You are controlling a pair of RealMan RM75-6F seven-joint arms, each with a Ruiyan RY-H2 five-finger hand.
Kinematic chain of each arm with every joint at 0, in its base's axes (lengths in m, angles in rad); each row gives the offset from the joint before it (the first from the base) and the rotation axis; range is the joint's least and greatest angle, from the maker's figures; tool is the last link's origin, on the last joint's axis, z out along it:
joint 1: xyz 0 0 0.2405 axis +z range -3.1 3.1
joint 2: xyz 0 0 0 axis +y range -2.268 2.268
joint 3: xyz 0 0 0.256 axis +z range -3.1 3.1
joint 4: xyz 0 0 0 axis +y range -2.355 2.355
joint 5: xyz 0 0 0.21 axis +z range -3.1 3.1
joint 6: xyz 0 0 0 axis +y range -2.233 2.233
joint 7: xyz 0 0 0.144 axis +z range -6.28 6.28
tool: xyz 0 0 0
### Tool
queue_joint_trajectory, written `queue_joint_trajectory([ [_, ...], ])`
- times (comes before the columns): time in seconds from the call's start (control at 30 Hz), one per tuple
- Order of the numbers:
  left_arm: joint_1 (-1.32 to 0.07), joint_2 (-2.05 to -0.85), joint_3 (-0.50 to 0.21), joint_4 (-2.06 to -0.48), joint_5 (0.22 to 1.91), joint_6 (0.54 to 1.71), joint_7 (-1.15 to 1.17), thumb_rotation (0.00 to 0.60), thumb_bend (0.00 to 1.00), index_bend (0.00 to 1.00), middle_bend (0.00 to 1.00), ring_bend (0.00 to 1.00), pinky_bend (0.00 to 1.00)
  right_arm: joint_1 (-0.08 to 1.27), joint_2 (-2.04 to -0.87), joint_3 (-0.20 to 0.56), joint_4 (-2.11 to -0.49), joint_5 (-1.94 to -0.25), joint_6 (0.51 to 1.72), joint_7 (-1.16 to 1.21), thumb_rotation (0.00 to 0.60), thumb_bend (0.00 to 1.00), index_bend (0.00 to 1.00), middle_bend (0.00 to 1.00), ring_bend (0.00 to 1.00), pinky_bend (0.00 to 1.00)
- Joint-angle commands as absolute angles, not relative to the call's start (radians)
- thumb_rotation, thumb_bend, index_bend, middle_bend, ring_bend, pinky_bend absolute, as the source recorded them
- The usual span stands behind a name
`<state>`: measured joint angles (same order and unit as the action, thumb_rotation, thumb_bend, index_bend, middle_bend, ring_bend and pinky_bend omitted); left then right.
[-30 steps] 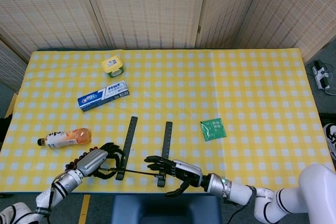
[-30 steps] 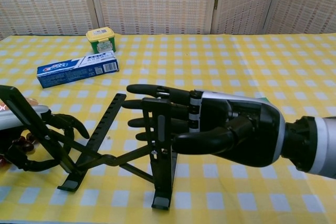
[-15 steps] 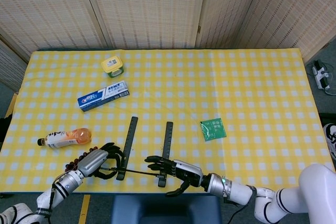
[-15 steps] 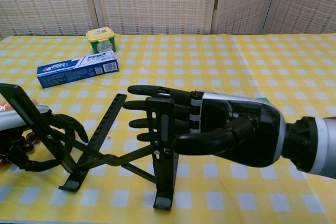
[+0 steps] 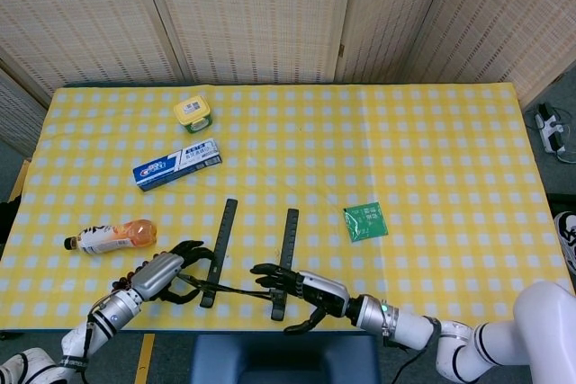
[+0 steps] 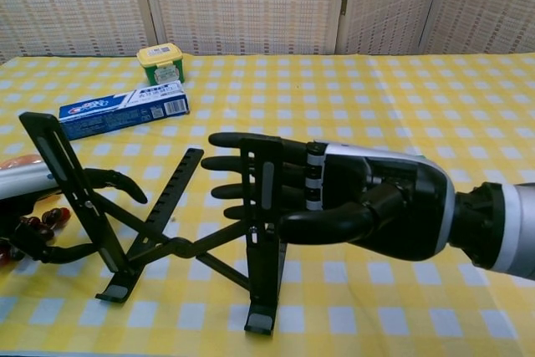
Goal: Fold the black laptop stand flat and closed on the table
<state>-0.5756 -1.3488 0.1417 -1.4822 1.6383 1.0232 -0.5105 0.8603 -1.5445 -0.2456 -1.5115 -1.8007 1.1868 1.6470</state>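
Note:
The black laptop stand (image 5: 284, 258) stands unfolded near the table's front edge, its two rails (image 5: 220, 249) joined by crossed links. In the chest view its left rail (image 6: 67, 181) tilts steeply up and its right rail (image 6: 263, 232) stands nearly upright. My left hand (image 5: 166, 274) cups the foot of the left rail from the outside, fingers (image 6: 113, 183) spread behind it and clamping nothing. My right hand (image 6: 368, 206) lies with its fingers (image 6: 238, 165) stretched flat behind the right rail and the thumb out in front, beside the rail, so the hand (image 5: 301, 290) touches without gripping.
A blue toothpaste box (image 5: 177, 165) and a yellow-lidded jar (image 5: 193, 112) lie further back on the left. An orange drink bottle (image 5: 112, 236) and dark beads (image 6: 33, 227) are close to my left hand. A green packet (image 5: 365, 221) lies right of the stand. The front table edge is just below both hands.
The left rail has swung more upright and shifted right, toward the right rail. My left hand's fingers have spread wider. My right hand has barely moved.

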Motion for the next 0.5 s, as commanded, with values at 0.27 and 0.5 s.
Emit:
queue_joint_trajectory([
  [0.27,-0.563,-1.261,0.141,-1.559,1.622,1.042,-0.465,0.6,0.45,0.04,0.08,0.0,0.0,0.855,-1.549,-0.192,-1.518,-1.73,1.137,1.559,0.6,0.23,0.01,0.04,0.04,0.0],
  [0.5,-0.546,-1.219,0.132,-1.587,1.622,1.081,-0.449,0.6,0.44,0.04,0.08,0.0,0.0,0.856,-1.557,-0.144,-1.507,-1.668,1.092,1.502,0.6,0.23,0.01,0.04,0.04,0.0],
])
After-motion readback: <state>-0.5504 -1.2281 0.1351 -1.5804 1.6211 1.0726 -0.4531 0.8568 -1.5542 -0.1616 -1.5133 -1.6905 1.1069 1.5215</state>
